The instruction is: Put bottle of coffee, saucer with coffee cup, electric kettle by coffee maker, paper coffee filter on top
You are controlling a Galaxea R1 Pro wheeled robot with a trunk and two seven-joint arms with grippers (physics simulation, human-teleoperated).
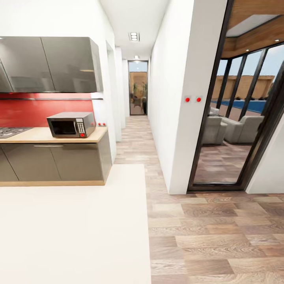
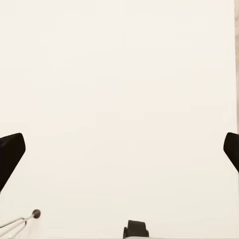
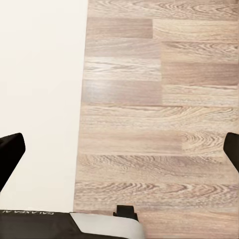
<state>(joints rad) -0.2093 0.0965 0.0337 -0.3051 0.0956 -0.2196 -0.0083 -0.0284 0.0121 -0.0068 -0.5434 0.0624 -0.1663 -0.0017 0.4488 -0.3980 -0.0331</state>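
Observation:
The kitchen countertop [image 1: 37, 136], light beige over grey cabinets, lies at the left in the head view. Along the top of the red backsplash runs a thin dark grey shelf [image 1: 51, 99] with nothing visible on it. The coffee maker, bottle of coffee, paper coffee filter, saucer, coffee cup and electric kettle are out of view. My left gripper [image 2: 119, 154] is open over plain white floor, its black fingertips [image 2: 11, 152] far apart. Also open, my right gripper [image 3: 119, 154] hangs over the seam between white floor and wood planks.
A silver microwave [image 1: 71, 124] sits on the counter's right end, with a stovetop [image 1: 12, 131] to its left and grey wall cabinets [image 1: 51, 63] above. A wood-floored hallway [image 1: 136, 138] runs ahead. A white wall corner [image 1: 177, 118] and a glass door [image 1: 236, 118] stand at the right.

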